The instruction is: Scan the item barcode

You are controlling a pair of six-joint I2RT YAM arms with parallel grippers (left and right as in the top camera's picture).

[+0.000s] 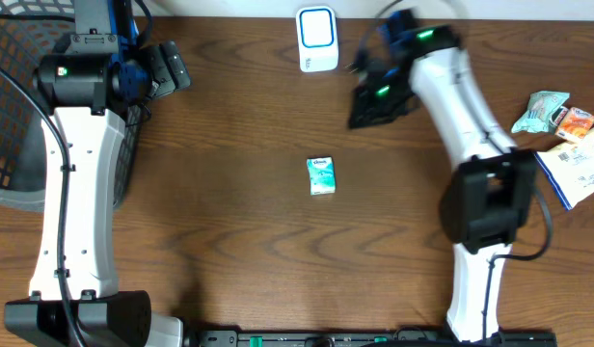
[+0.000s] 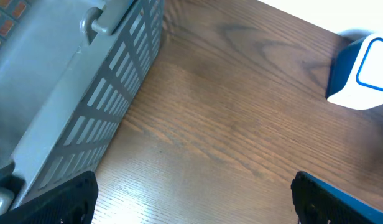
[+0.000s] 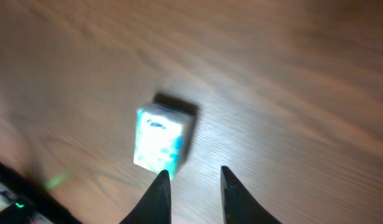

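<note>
Plainly the right gripper (image 3: pixel 193 179), narrowly parted and empty, hangs beyond-right of the box (image 1: pixel 321 176), nearer it than the left gripper (image 2: pixel 194 194).

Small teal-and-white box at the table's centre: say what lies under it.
Only the brown wooden table shows under the small teal-and-white box; its bottom face is hidden.

We cannot read the print on the small box (image 3: pixel 159 142), as the right wrist view is blurred. The scanner (image 2: pixel 364 71) is cut by the right edge of the left wrist view. In the overhead view, the basket (image 1: pixel 6 106) runs off the left edge and the packets (image 1: pixel 572 169) off the right.
</note>
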